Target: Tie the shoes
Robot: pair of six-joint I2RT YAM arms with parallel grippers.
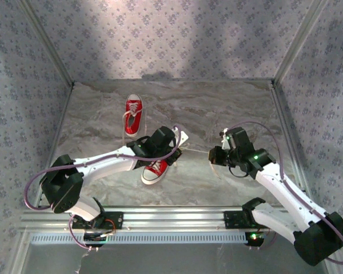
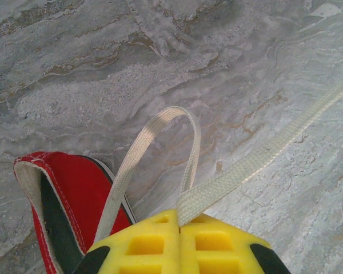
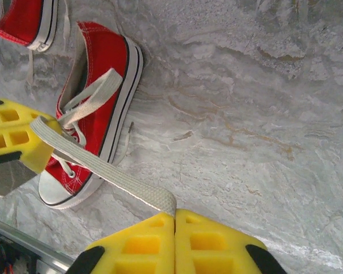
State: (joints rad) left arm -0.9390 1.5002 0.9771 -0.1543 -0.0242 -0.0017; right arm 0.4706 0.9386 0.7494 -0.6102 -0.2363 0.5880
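Left gripper (image 2: pixel 179 220) is closed, and right gripper (image 3: pixel 175 216) just opening, on the flat white lace (image 3: pixel 103 168), which runs toward 3 o'clock from the near shoe (image 1: pixel 154 170). The far shoe (image 1: pixel 134 113) lies at its 11 o'clock. The lace appears soft, light and likely slippery: grip it flat, near the ends.

Far shoe (image 1: pixel 134 113) on marble table (image 1: pixel 228 108); near shoe (image 1: pixel 153 171) partly under left arm (image 1: pixel 111 161).

A small red canvas sneaker (image 1: pixel 133 114) with white sole lay far, toe away; its twin (image 1: pixel 154 170) lay nearer, toe nearward, white lace (image 3: pixel 108 173) stretched taut rightward.
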